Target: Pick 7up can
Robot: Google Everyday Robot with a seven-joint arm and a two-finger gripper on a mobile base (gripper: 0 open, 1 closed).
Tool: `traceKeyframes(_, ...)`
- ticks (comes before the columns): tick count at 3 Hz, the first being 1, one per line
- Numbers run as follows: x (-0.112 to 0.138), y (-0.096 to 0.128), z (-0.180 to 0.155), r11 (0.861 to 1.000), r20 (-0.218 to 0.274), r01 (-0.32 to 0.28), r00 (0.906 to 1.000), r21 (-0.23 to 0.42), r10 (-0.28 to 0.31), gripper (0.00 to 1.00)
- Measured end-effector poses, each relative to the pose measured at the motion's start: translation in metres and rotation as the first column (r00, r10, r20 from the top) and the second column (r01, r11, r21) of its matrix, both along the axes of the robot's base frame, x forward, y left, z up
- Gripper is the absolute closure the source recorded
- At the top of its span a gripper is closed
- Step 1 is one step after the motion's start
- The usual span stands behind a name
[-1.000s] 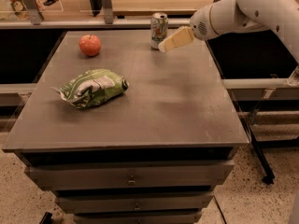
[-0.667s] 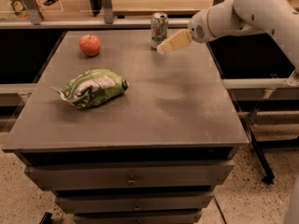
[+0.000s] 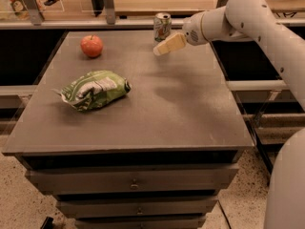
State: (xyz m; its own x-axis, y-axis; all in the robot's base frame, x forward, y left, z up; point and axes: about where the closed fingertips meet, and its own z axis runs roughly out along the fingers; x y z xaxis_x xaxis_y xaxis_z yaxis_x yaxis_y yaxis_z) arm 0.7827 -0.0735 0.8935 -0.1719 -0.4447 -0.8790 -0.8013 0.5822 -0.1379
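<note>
The gripper [image 3: 161, 48] has moved a little closer to the can [image 3: 162, 26] since the earlier frame and now hangs above the far part of the table [image 3: 190, 118]. We cannot tell whether it is spread or pressed together. The can stands upright just behind it.

7up can [image 3: 162, 26]: slim, silvery-white, green and red-orange markings, silver top. Stands upright at far edge of table [image 3: 190, 113], right of centre. Gripper [image 3: 160, 49] just in front of can, near its base; contact unclear.
</note>
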Motion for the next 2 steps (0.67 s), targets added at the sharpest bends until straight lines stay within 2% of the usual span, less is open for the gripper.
traceKeyframes(1,0.02,0.011,-0.012,0.999,0.02,-0.037,0.9991,0.008,0.037,0.0)
traceKeyframes(2,0.043,0.006,-0.039,0.999,-0.018,-0.019,0.9996,0.029,0.019,0.0)
